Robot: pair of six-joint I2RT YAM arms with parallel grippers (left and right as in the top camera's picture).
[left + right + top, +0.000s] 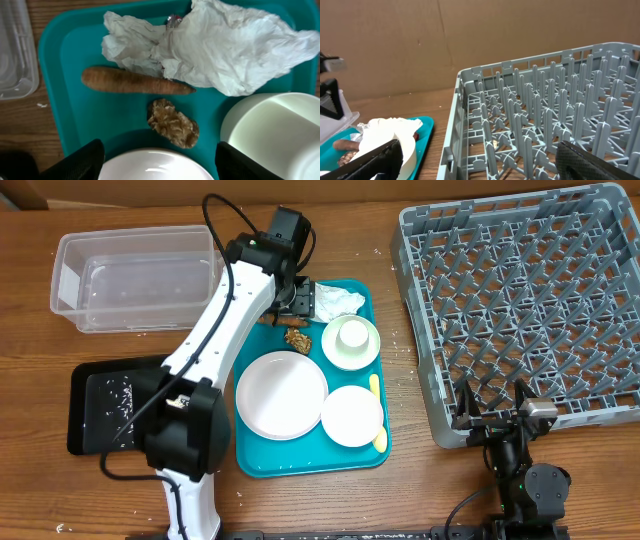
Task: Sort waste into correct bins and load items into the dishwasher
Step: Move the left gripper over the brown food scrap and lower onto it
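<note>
Teal tray (65, 60) carries the waste: stick (135, 81), lump (172, 122) and napkin (225, 45). The left gripper (159, 155) hangs over the lump, fingers wide and empty. Next, I'd guess, it lowers and pinches the lump, or maybe the stick. The right gripper (491, 416) sits wide open and empty beside the rack (520, 300).

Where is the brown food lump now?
In the left wrist view the lump lies on the teal tray, between the food stick and the big plate, left of the bowl.

White left arm (215, 320), black joints, looped black cable; black right gripper (491, 406)
</note>
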